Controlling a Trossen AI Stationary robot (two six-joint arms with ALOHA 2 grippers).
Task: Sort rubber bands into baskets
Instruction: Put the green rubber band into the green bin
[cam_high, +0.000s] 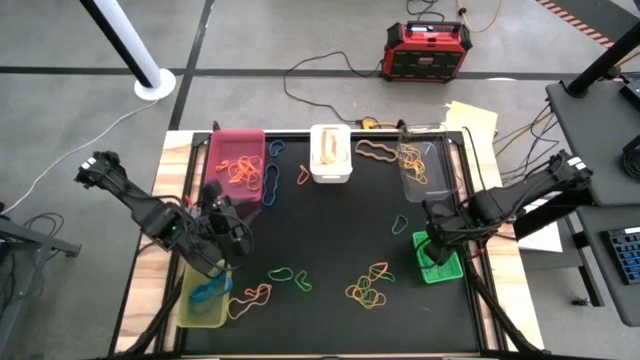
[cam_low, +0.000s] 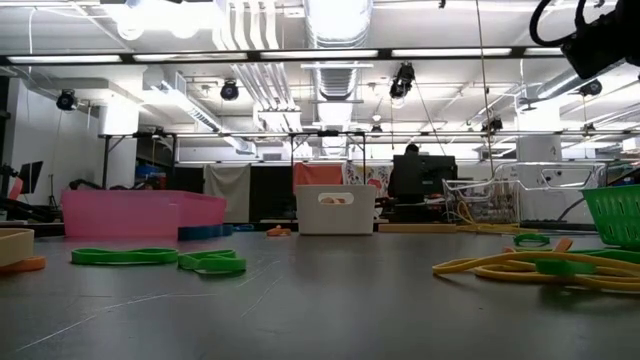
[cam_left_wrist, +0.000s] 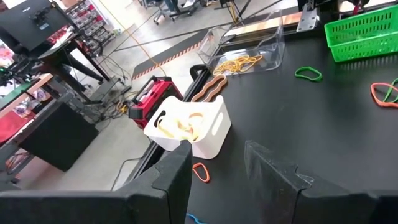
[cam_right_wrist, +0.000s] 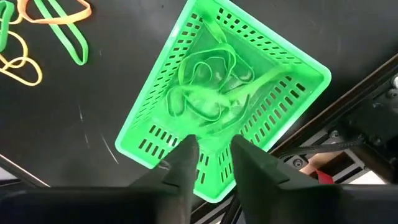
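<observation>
Item: thin floppy rubber bands in orange, yellow, green and blue, lying scattered flat on the black tabletop (cam_high: 320, 230); the largest loose cluster (cam_high: 368, 285) sits near the front centre, a smaller group of green and orange loops (cam_high: 288, 274) to its left, a single green loop (cam_high: 400, 223) mid-right, and blue loops (cam_high: 272, 182) beside the pink basket. Handling, as judged: very light, soft and limp, likely to stretch, snag on neighbours and spring off smooth fingers; best pinched across one strand where a loop lies apart from the tangle, then lifted straight up. Already sorted: a heap of green bands (cam_right_wrist: 208, 87) inside the bright green slotted plastic basket (cam_right_wrist: 292, 59); orange bands in the pink-magenta rectangular basket (cam_high: 236, 160); pale tan bands in the white handled basket (cam_left_wrist: 214, 127); yellow bands in the clear basket (cam_left_wrist: 273, 46); blue bands in the yellow-green basket (cam_high: 200, 312) at front left. Right tool (cam_right_wrist: 210, 152): directly above the green basket at the tabletop's right edge, fingers parted with a gap between them and nothing held, a green band lying just below them in the basket. Left tool (cam_left_wrist: 217, 168): between the yellow-green basket and the pink one, fingers apart and empty. Beyond the tabletop: a red-and-black power box (cam_high: 428, 50) on the floor.
</observation>
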